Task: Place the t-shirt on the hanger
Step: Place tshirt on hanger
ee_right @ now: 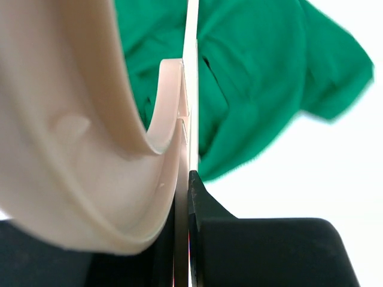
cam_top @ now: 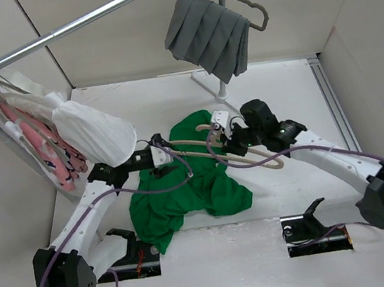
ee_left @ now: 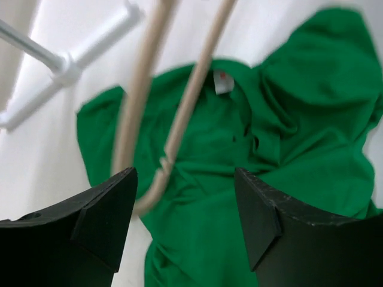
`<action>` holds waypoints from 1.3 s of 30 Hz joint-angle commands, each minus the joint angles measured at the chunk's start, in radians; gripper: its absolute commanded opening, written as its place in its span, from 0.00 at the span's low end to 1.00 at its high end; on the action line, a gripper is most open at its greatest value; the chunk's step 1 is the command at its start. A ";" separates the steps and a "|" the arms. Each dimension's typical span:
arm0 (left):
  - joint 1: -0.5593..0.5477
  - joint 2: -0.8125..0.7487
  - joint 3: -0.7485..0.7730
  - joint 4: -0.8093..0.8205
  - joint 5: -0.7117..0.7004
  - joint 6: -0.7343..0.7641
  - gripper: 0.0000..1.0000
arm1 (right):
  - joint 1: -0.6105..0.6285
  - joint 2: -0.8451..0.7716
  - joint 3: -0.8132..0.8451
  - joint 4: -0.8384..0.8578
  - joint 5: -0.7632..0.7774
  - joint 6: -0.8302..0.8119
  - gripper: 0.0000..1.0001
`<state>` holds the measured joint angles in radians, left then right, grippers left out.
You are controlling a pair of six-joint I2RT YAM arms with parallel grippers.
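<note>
The bright green t-shirt (cam_top: 198, 189) lies crumpled on the white table, collar and white label (ee_left: 222, 82) facing up. My right gripper (cam_top: 229, 138) is shut on the pale beige hanger (cam_top: 261, 157) and holds it just over the shirt's upper part. In the right wrist view the hanger (ee_right: 90, 149) fills the left side, pinched at my gripper (ee_right: 184, 197), with the shirt (ee_right: 257, 78) behind. My left gripper (cam_top: 171, 159) is open and empty above the shirt's left side. In the left wrist view its gap (ee_left: 185, 176) is over green cloth (ee_left: 269, 137), with the hanger (ee_left: 137, 107) just ahead.
A grey pleated cloth (cam_top: 209, 31) hangs on a grey hanger from the metal rail (cam_top: 77, 23) at the back. White garments (cam_top: 94, 128) and pink patterned ones hang at the left. The rack's white base (cam_top: 209, 84) stands behind the shirt. Walls enclose the table.
</note>
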<state>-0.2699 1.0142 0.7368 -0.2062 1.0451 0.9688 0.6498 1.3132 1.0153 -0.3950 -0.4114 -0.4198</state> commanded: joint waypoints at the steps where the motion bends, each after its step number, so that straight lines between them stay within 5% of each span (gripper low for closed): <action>1: -0.131 0.006 -0.049 -0.058 -0.374 0.120 0.62 | -0.033 -0.098 -0.020 -0.103 0.075 0.061 0.00; 4: -0.237 0.038 -0.068 -0.067 -0.541 0.120 0.60 | -0.076 -0.175 -0.044 -0.152 0.140 0.093 0.00; 13: -0.317 0.171 0.013 0.218 -0.595 -0.371 0.59 | -0.150 -0.275 -0.020 -0.252 0.221 0.160 0.00; 20: -0.361 0.375 0.134 0.334 -0.761 -0.614 0.50 | -0.150 -0.302 -0.032 -0.220 0.206 0.171 0.00; 25: -0.370 0.561 0.262 0.275 -0.862 -0.546 0.37 | -0.150 -0.312 -0.032 -0.202 0.215 0.171 0.00; 36: -0.334 0.728 0.354 0.056 -0.824 -0.381 0.42 | -0.150 -0.282 -0.032 -0.220 0.215 0.141 0.00; 39: -0.334 0.738 0.354 0.022 -0.800 -0.381 0.30 | -0.150 -0.282 -0.032 -0.220 0.215 0.141 0.00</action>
<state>-0.6086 1.7538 1.0527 -0.1181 0.2127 0.5602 0.5034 1.0363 0.9676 -0.6441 -0.2047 -0.2710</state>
